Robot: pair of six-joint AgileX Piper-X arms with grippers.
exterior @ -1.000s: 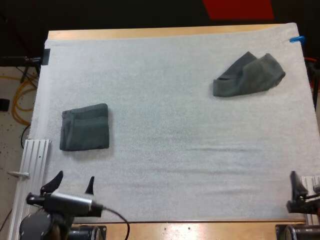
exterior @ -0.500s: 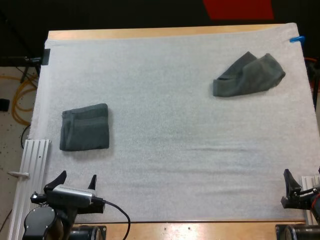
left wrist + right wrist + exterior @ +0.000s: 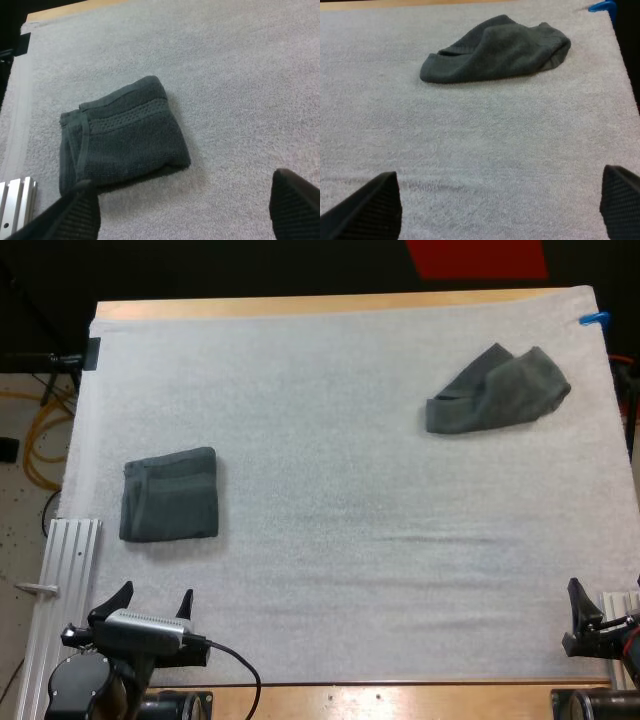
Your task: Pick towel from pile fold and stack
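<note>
High view: folded towel [image 3: 169, 494] near the left edge of the mat [image 3: 330, 570], apparently one towel finished. The crumpled towel [image 3: 495, 390] lies toward the far right corner, not yet folded or stacked, its long axis roughly along the far edge with the right end nearer that edge.
Left wrist view: left gripper [image 3: 187, 205] spread wide, empty, just short of the folded towel.
Right wrist view: right gripper [image 3: 495, 200] spread wide, empty, crumpled towel well ahead.

You will find no text, label, brand, number or sign to read here: none on the folded towel [image 3: 169, 494], the crumpled towel [image 3: 497, 390], the mat [image 3: 340, 490] or the desk [image 3: 300, 306].
</note>
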